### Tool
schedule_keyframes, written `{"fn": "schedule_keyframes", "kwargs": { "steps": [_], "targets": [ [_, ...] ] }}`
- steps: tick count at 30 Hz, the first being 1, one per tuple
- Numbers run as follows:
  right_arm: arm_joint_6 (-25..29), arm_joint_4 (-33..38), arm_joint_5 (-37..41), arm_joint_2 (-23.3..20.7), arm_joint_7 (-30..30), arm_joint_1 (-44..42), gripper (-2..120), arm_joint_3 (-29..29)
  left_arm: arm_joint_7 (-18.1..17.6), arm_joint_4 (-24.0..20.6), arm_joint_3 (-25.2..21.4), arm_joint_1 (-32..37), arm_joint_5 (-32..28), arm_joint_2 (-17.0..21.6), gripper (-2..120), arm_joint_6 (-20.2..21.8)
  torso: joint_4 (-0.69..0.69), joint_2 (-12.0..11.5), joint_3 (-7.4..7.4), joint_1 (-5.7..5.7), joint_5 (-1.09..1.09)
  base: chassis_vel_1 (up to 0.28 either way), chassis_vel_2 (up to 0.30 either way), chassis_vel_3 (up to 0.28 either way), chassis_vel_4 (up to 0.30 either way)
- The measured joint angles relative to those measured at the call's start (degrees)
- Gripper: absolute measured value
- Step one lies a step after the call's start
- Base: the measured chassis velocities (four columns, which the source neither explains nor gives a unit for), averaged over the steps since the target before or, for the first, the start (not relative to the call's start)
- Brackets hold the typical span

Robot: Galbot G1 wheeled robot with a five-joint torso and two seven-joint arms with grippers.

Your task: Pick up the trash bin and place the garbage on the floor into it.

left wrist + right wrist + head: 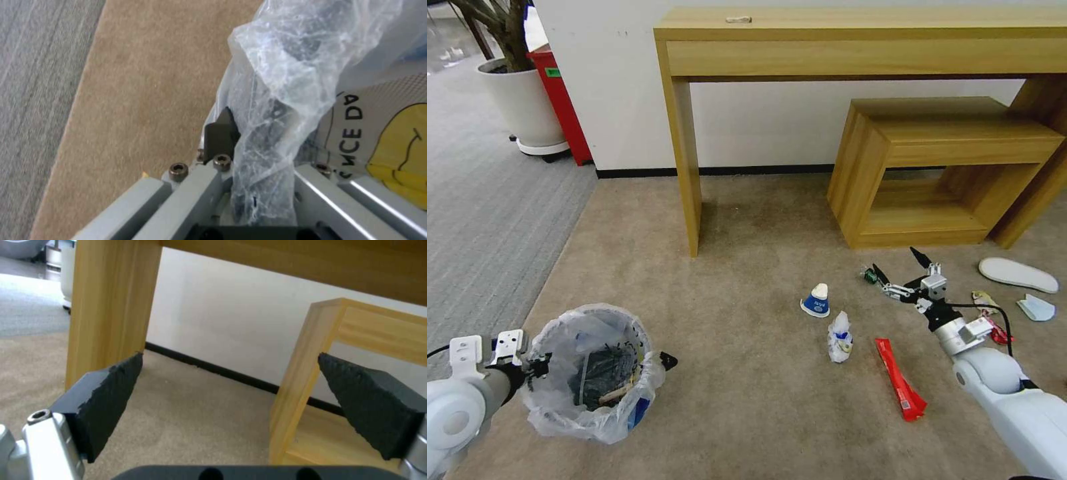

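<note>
The left gripper is clamped on the rim of the trash bin, pinching the crinkled clear liner along with the wall, which I take to be why the bin hangs at the robot's left side with its mouth up, ready to receive litter. From the wrist camera one dark finger presses against the plastic; the other is hidden behind the bag, so the exact bite is hard to judge. The right gripper hovers well above the floor with its jaws spread wide and empty, looking close to a small green bottle only in the head view. The rest of the garbage lies scattered on the beige carpet: a blue-white paper cup standing mouth down, a crumpled clear wrapper, a red wrapper strip, a white slipper. Behind stand a wooden console table and a low wooden stool against a white wall, with grey ribbed carpet and a potted plant off to the left.
</note>
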Motion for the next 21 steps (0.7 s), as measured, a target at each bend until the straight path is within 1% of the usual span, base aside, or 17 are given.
{"fn": "schedule_keyframes", "kwargs": {
  "steps": [1, 8, 21],
  "targets": [
    [-0.12, -0.07, -0.27, 0.15, 0.00, -0.42, 100, 0.22, 1.03, 0.01, -0.12, 0.20, 1.00, -0.23, 0, -0.06, -0.01, 0.00, 0.00, 0.00, 0.00, 0.000, 0.000, 0.000, 0.000],
    [-0.50, -0.40, -1.01, 0.63, 0.05, -2.23, 100, 1.12, 2.92, -0.09, -0.01, 0.41, 3.27, -0.74, 0, -1.17, -0.01, 0.00, 0.01, 0.00, 0.00, 0.000, 0.000, 0.000, 0.000],
    [-0.39, -1.17, -1.22, 1.75, 0.14, -4.59, 100, 3.41, 2.91, 0.22, -0.03, 0.60, 2.36, 0.16, 0, -2.59, -0.01, 0.00, 0.00, 0.00, 0.00, 0.000, 0.000, 0.000, 0.000]
  ]
}}
